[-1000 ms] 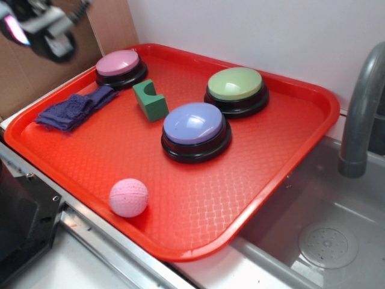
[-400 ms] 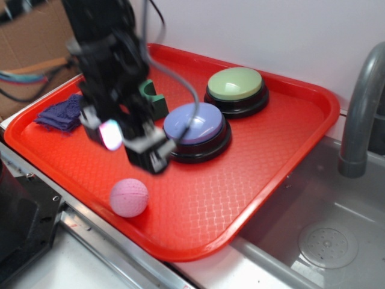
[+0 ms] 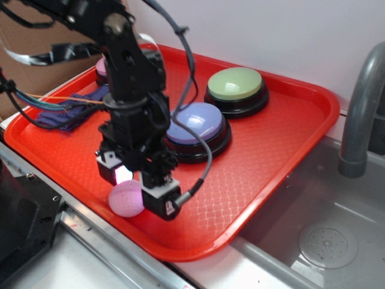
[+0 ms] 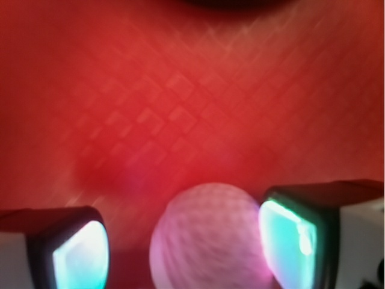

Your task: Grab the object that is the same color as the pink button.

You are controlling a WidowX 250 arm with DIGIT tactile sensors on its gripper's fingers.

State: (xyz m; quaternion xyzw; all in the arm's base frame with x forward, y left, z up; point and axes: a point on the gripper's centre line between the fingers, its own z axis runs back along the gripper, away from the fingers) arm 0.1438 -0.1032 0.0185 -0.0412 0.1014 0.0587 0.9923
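Note:
The object, a small pale pink dimpled ball (image 3: 124,199), rests on the red tray (image 3: 271,150) near its front edge. My gripper (image 3: 139,189) is open and low over it. In the wrist view the ball (image 4: 207,238) lies between the two glowing fingers (image 4: 290,239), close against the right one with a gap on the left. The pink button (image 3: 101,66) stands at the tray's back left corner, mostly hidden behind the arm.
A blue-topped button (image 3: 195,127) sits right behind my gripper, and a green-topped button (image 3: 236,87) is farther back. A purple cloth (image 3: 66,111) lies at the left. A sink with a grey faucet (image 3: 361,114) is to the right of the tray.
The arm swung in from the upper left, crossed the tray toward the front and dropped, so the open fingers now straddle the ball. The ball has stayed where it was.

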